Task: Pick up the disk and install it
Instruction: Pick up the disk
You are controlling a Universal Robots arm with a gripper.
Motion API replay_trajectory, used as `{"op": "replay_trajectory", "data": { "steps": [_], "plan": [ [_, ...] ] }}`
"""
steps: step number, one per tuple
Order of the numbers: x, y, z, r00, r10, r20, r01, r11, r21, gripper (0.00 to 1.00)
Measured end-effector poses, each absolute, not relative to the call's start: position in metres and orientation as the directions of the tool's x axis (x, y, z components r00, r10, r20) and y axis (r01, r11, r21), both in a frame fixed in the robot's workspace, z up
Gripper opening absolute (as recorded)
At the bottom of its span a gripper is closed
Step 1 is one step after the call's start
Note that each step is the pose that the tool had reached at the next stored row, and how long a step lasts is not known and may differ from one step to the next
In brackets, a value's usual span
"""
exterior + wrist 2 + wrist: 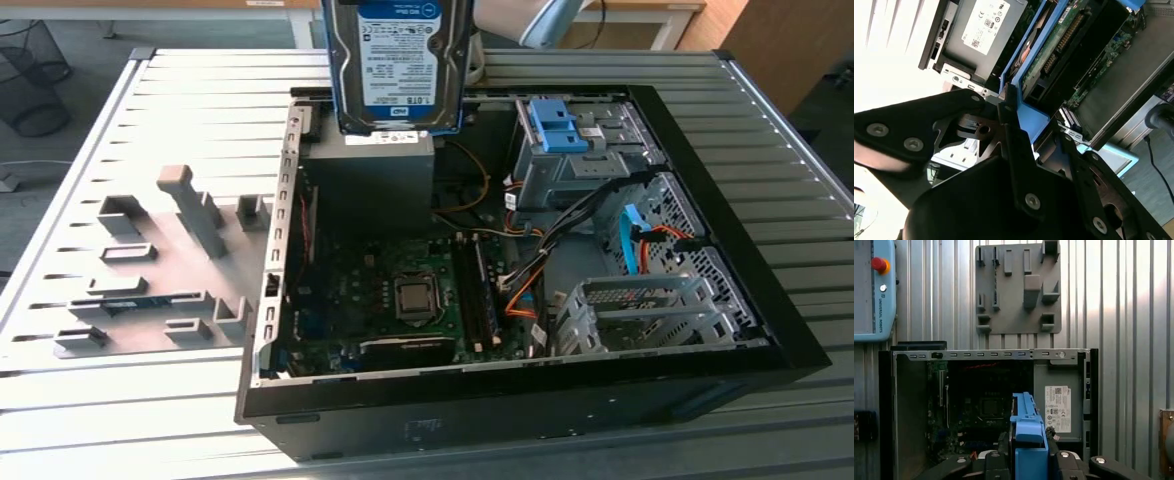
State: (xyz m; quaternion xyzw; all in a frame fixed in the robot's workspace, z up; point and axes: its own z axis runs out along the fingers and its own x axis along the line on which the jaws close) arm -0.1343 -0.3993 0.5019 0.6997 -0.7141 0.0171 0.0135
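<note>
The disk [400, 60], a silver hard drive with a white-and-blue label and blue side rails, hangs upright over the back of the open computer case [787, 330], just above the grey power supply [374, 170]. In both wrist views my gripper [1031, 122] is shut on the disk's blue handle [1027, 437], with a black finger [1010, 107] pressed on each side. In the second wrist view the drive's green circuit board [1064, 45] faces the camera. The first wrist view looks down past the handle into the case.
Inside the case are the motherboard [400, 290], a drive cage with a blue bracket [554, 125], a bare metal cage [641, 310] and loose cables [534, 270]. A grey fixture board [160, 260] lies at the exterior view's left. A pendant with a red button [874, 290] lies on the slatted table.
</note>
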Motion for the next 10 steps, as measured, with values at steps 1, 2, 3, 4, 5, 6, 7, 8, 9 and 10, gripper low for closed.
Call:
{"op": "replay_trajectory", "data": {
  "steps": [1, 2, 3, 4, 5, 6, 7, 8, 9, 10],
  "plan": [
    [-0.1343, -0.3993, 0.5019, -0.021, -0.999, 0.043, -1.0, 0.02, -0.006, 0.36],
    [-0.1343, -0.3993, 0.5019, -0.02, -0.999, 0.043, -1.0, 0.02, -0.006, 0.36],
    [-0.1343, -0.3993, 0.5019, -0.021, -0.999, 0.043, -1.0, 0.02, -0.006, 0.36],
    [-0.1342, -0.3993, 0.5018, -0.021, -0.999, 0.043, -1.0, 0.02, -0.006, 0.36],
    [-0.1342, -0.3993, 0.5019, -0.021, -0.999, 0.043, -1.0, 0.02, -0.005, 0.36],
    [-0.1342, -0.3993, 0.5019, -0.021, -0.999, 0.043, -1.0, 0.02, -0.006, 0.36],
    [-0.1342, -0.3993, 0.5019, -0.021, -0.999, 0.043, -1.0, 0.02, -0.006, 0.36],
    [-0.1342, -0.3994, 0.5018, -0.021, -0.999, 0.043, -1.0, 0.02, -0.006, 0.36],
    [-0.1341, -0.3997, 0.5018, -0.02, -0.999, 0.043, -1.0, 0.02, -0.006, 0.36],
    [-0.1341, -0.4003, 0.5019, -0.02, -0.999, 0.043, -1.0, 0.02, -0.006, 0.36]
  ]
}}
